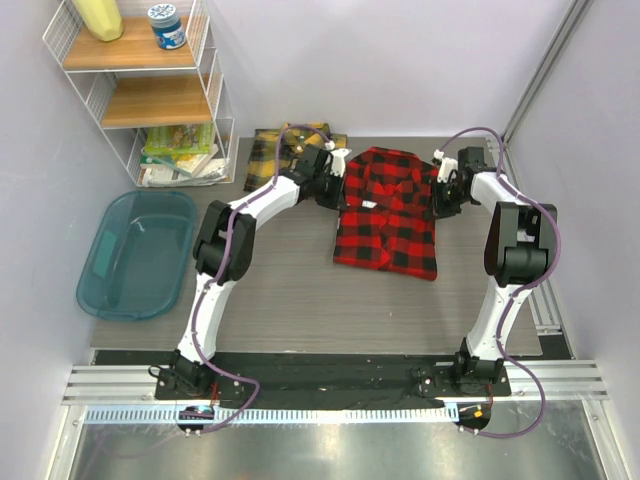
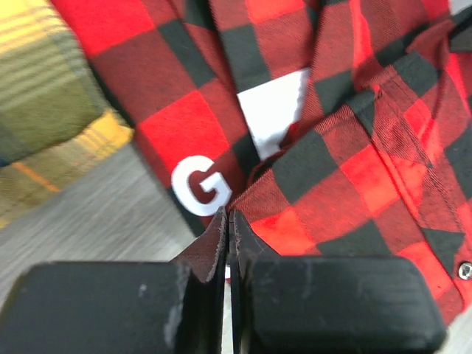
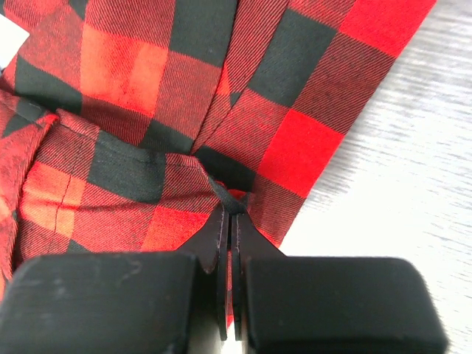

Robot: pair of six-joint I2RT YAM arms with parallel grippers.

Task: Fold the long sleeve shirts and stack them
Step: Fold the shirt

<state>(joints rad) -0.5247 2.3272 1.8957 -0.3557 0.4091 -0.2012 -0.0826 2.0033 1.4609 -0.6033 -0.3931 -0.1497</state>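
Top external view shows one red-and-black shirt point(image 1: 390, 228), one yellow-and-black shirt point(image 1: 265, 158).

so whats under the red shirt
Only the grey table shows around the red shirt; anything beneath is covered by the cloth. The yellow shirt lies beside its far left corner; whether it reaches underneath cannot be seen.

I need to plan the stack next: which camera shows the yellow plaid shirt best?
Top external: the yellow plaid shirt lies at the back, left of the red shirt, and is partly hidden by the left arm. Left wrist catches only a blurred corner. Right wrist shows none of it.
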